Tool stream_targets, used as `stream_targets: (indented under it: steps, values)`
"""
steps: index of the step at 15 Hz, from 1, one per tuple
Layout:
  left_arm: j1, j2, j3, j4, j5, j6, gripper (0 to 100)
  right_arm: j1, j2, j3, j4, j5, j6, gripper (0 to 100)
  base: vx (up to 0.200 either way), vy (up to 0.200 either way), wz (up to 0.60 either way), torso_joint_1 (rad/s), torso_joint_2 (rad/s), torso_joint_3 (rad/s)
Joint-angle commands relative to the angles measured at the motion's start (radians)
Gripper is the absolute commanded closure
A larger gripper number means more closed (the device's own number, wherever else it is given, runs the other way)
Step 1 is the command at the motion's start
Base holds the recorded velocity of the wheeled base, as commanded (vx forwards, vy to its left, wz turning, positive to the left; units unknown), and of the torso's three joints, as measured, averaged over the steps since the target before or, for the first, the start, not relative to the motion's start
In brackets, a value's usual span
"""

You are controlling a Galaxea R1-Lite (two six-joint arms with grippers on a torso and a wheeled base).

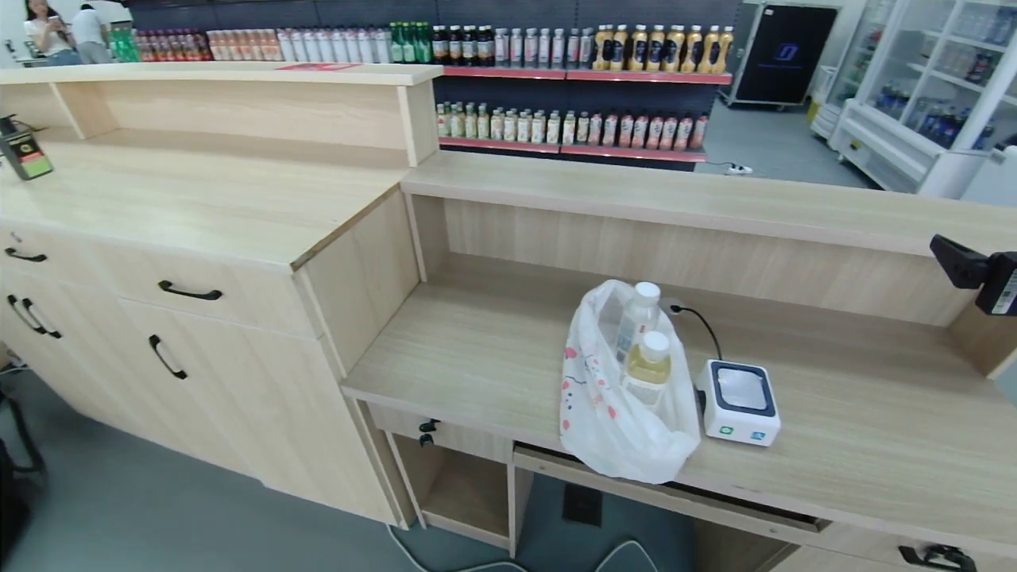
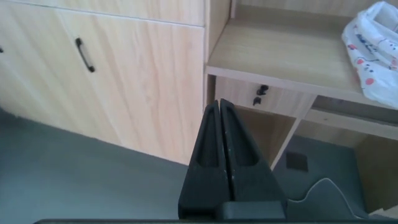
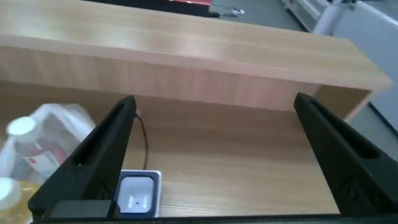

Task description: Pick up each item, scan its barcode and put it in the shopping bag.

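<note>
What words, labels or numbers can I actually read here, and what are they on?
No text is readable.
Labels of the two bottles in the shopping bag: blurred.
Marks on the scanner front: too small.
Red sign on the high counter: too small.
Labels of shelf bottles: too small.

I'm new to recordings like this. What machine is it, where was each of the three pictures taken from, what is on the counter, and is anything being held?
This is a two-armed robot on wheels, working at a shop checkout. The wide picture comes from a camera on its head, looking down at the wooden counter. On it sits a white shopping bag holding a taller bottle and a bottle of yellow drink. Beside the bag is a small white scanner with a black cable. The other two pictures come from cameras on the wrists. The left pincer is shut and empty, low by the cabinets. The right pincer is open and empty, above the counter near the scanner. Nothing is held.
</note>
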Motion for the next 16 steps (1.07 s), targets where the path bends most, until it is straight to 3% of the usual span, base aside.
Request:
stream_targets:
  steps: [1,3,6,8,12,16]
  values:
    - [0.0,0.0,0.0,0.0,0.0,-0.001,100,-0.002,0.006,0.019,-0.011,-0.01,0.001,0,0.0,0.0,-0.6,-0.002,0.0,-0.002]
    - [0.0,0.0,0.0,0.0,0.0,-0.001,100,0.0,-0.008,0.076,-0.046,-0.059,0.009,0,0.0,0.0,-0.3,0.001,0.0,0.004]
    - [0.0,0.0,0.0,0.0,0.0,0.001,100,0.005,-0.102,0.285,-0.14,-0.065,0.119,0,0.0,0.0,0.0,0.0,0.0,0.0]
    - [0.0,0.0,0.0,0.0,0.0,-0.001,100,0.061,-0.304,0.558,-0.12,-0.038,0.195,0,0.0,0.0,0.0,0.0,0.0,0.0]
    - [0.0,0.0,0.0,0.0,0.0,-0.001,100,0.23,-0.855,0.579,0.363,-0.009,0.188,0,0.0,0.0,0.0,0.0,0.0,0.0]
    - [0.0,0.0,0.0,0.0,0.0,-0.001,100,0.196,-1.29,0.579,0.771,0.004,0.182,0,0.0,0.0,0.0,0.0,0.0,0.0]
